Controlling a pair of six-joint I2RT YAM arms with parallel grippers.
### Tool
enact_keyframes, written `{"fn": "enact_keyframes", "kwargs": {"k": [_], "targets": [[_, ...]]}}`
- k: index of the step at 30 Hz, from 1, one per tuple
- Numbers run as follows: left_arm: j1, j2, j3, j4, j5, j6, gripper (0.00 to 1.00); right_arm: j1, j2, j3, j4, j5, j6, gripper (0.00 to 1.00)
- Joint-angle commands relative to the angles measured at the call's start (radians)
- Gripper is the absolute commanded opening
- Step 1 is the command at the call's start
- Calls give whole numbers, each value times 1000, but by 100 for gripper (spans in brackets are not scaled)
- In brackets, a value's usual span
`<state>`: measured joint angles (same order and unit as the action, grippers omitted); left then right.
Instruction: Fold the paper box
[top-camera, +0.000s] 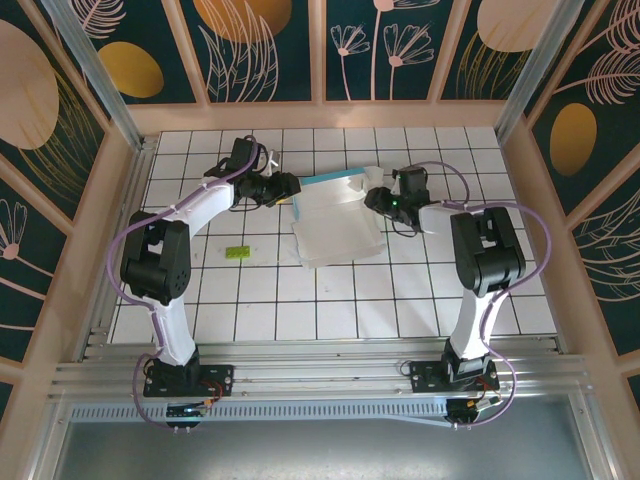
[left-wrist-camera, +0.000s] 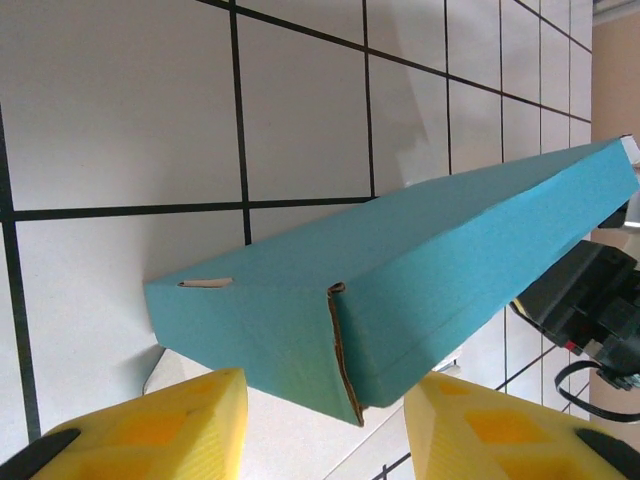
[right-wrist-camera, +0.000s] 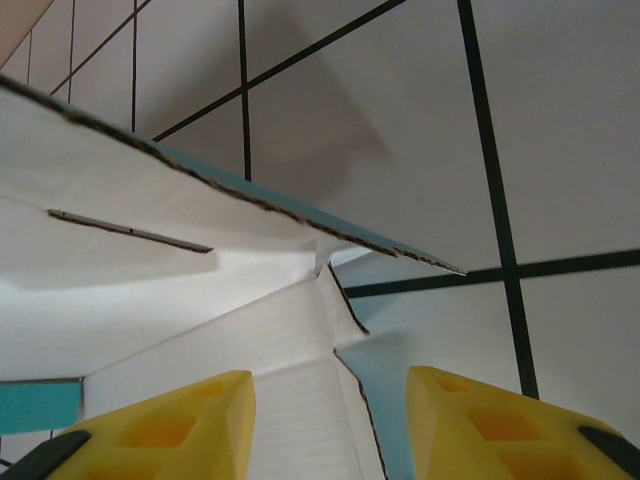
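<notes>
With jaws spread, the left gripper (top-camera: 292, 190) faces the teal corner (left-wrist-camera: 345, 340) of the paper box (top-camera: 335, 225). The right gripper (top-camera: 370, 198) faces its white flap (right-wrist-camera: 290, 340), probably to fold both ends.

White-and-black arms (top-camera: 192, 212) trail lilac cables (top-camera: 128, 232); their fingers (left-wrist-camera: 150, 430) are yellow

Paper box (top-camera: 335, 225) on table (top-camera: 340, 310), left hand (top-camera: 287, 190) at its left, right hand (top-camera: 373, 198) at its right, small block (top-camera: 237, 252) farther left.
</notes>
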<state>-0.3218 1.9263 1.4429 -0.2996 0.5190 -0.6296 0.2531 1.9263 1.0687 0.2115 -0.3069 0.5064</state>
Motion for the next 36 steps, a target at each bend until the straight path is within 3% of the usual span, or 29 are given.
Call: {"fn": "enact_keyframes", "kwargs": {"k": [1, 7, 12, 19, 26, 36], "targets": [[-3, -15, 20, -4, 7, 3, 45, 14, 33, 39, 66, 18, -14, 45], [-4, -88, -12, 19, -4, -1, 48, 20, 56, 29, 122, 59, -22, 44], [-4, -170, -72, 74, -82, -96, 67, 24, 68, 32, 150, 66, -44, 45], [-4, -132, -67, 97, -147, -216, 76, 28, 91, 34, 166, 49, -46, 40], [-13, -26, -28, 128, -72, -243, 71, 34, 95, 39, 163, 28, -56, 34], [-20, 11, -35, 157, -59, -269, 48, 45, 103, 42, 158, 29, -68, 29]]}}
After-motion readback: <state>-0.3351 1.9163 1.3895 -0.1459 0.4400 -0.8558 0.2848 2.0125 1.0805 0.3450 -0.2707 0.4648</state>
